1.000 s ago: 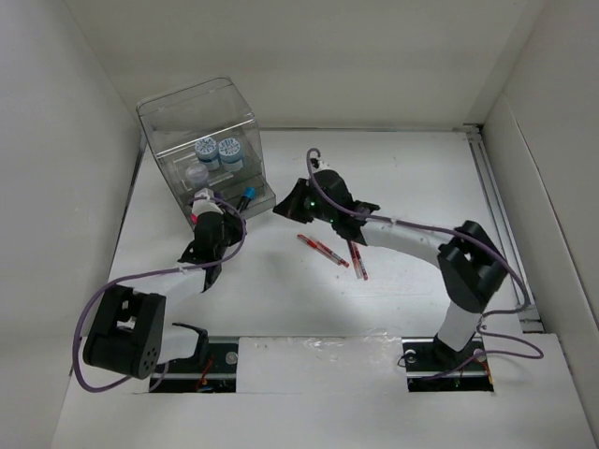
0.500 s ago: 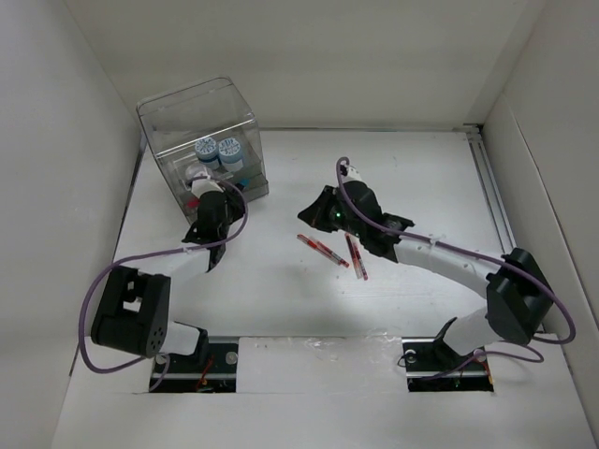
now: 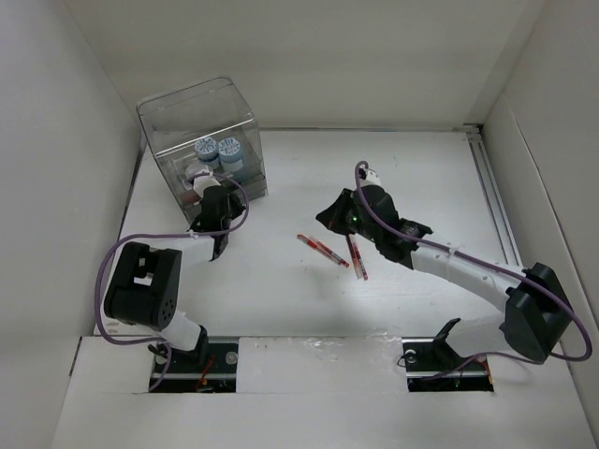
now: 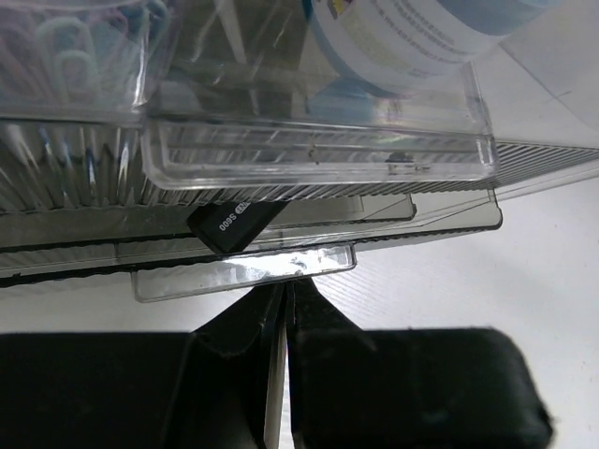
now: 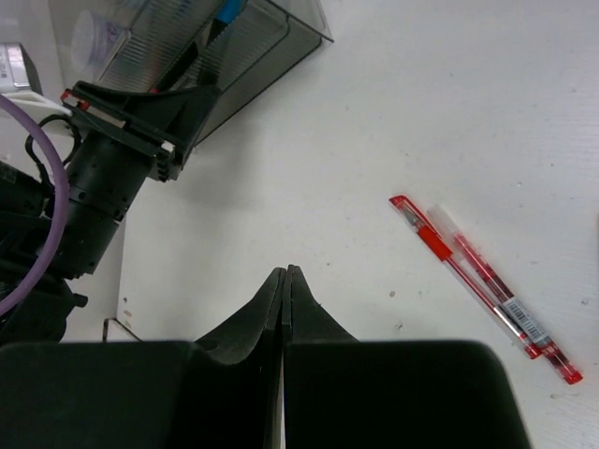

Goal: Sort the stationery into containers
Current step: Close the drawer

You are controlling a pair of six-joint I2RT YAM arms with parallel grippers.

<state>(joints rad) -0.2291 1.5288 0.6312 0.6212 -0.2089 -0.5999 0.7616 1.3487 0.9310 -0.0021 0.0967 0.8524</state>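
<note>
The clear organizer stands at the far left with two blue-white rolls inside. My left gripper is shut and empty, its tips against the front lip of a base drawer. A black marker lies in a drawer behind that lip, and one roll sits above. My right gripper is shut and empty, hovering over the table. Two red pens lie just in front of it. They also show in the right wrist view.
The right wrist view shows the organizer's smoked drawer with a blue cap in it, and the left arm's wrist in front of it. White walls close in the table on the left, back and right.
My left gripper has moved forward and pushed the protruding drawer with the blue-capped marker into the organizer. My right gripper has pulled back to the right, away from the organizer.
</note>
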